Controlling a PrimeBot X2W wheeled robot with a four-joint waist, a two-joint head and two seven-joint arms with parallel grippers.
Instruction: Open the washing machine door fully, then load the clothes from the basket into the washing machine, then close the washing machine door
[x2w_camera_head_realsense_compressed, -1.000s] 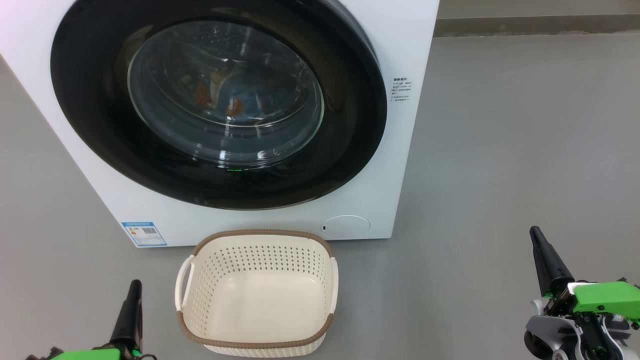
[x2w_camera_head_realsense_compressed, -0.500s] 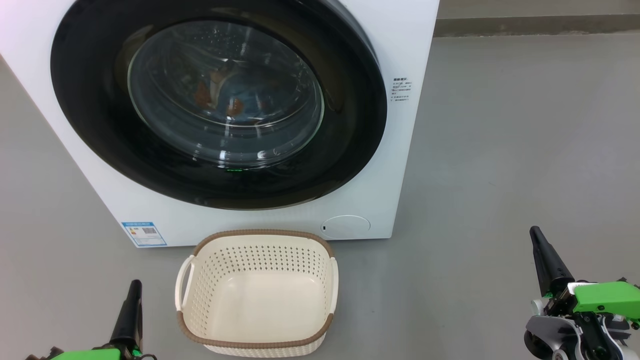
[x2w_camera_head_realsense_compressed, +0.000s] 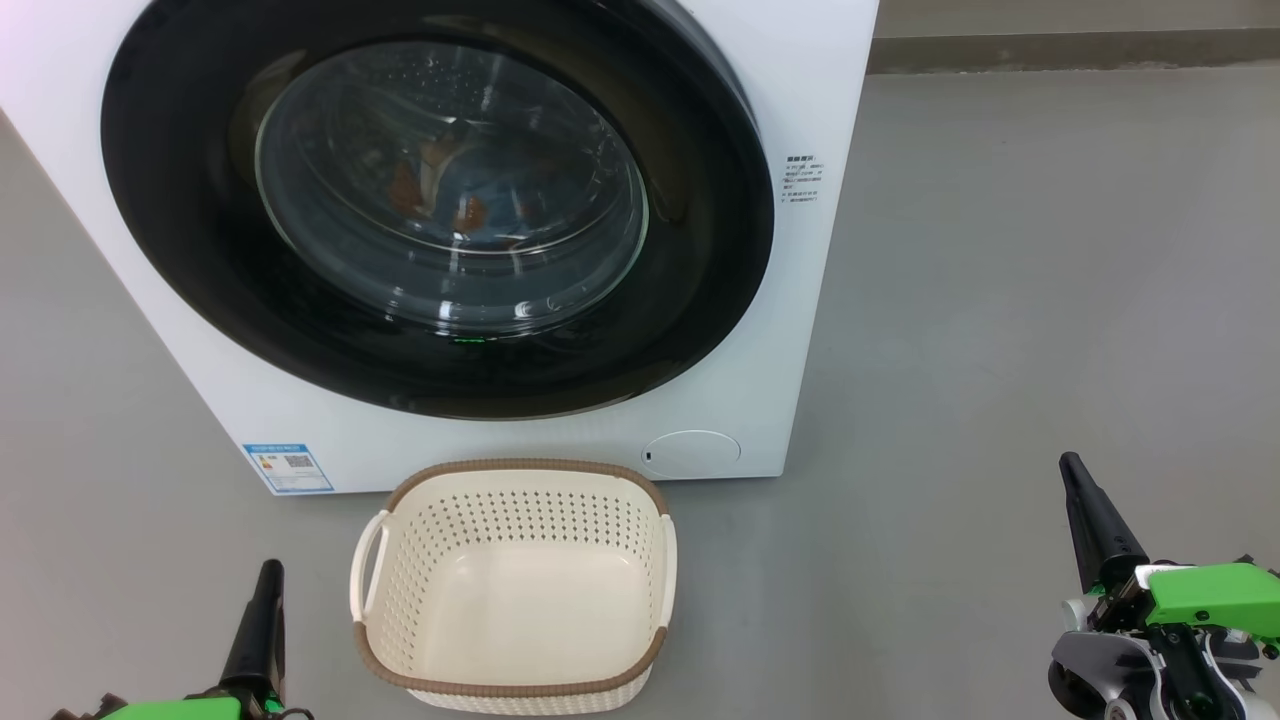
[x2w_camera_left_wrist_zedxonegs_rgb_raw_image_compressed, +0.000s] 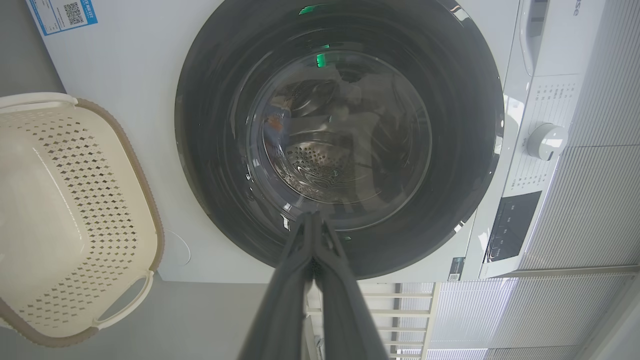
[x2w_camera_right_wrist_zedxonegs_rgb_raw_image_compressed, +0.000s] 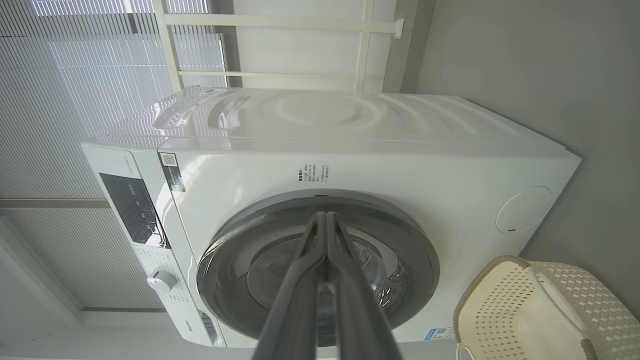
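washing machine door (x2w_camera_head_realsense_compressed: 440, 290): shut flush on washing machine (x2w_camera_head_realsense_compressed: 790, 80) front, facing outward | clothes (x2w_camera_head_realsense_compressed: 470, 212): blue-orange bundle inside machine, seen through door | basket (x2w_camera_head_realsense_compressed: 520, 468): on floor (x2w_camera_head_realsense_compressed: 1000, 300) just before machine, long axis along its front | left hand (x2w_camera_head_realsense_compressed: 268, 575), right hand (x2w_camera_head_realsense_compressed: 1075, 475): fingers pressed together, pointing toward machine

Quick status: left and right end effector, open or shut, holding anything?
Left end effector: closed, fingers pressed together, holding nothing.
Right end effector: closed, fingers pressed together, holding nothing.
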